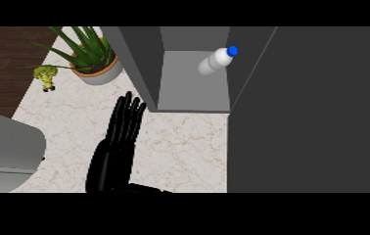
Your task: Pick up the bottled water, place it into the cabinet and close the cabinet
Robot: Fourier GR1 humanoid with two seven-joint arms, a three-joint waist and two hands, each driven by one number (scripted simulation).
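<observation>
So we're looking down at a pale marble-look counter (180, 146), creamy with thin brownish veins. Sitting on it is a dark grey cabinet (195, 89), boxy and matte, with its door (300, 111) swung open as one big flat slab filling the right side of the view. Inside, the shelf floor is a lighter smooth grey.

The bottled water (216, 61) is in the cabinet already, a whitish rounded cylinder with a bright blue cap, leaning over with the cap pointing up-right toward the door side. Nothing is touching it.

The only hand we can see is the left hand (119, 141), glossy black, fingers long and straight, stretched toward the cabinet's front left corner and holding nothing. Fingertips end just beside that corner; we can't tell if they touch it. Our right hand doesn't show anywhere.

Off to the upper left there's a spiky green plant (90, 50) in a round pale pot, and a small lumpy piece of broccoli (46, 76) near it. A curved grey shape (18, 153) pokes in at the left edge.
</observation>
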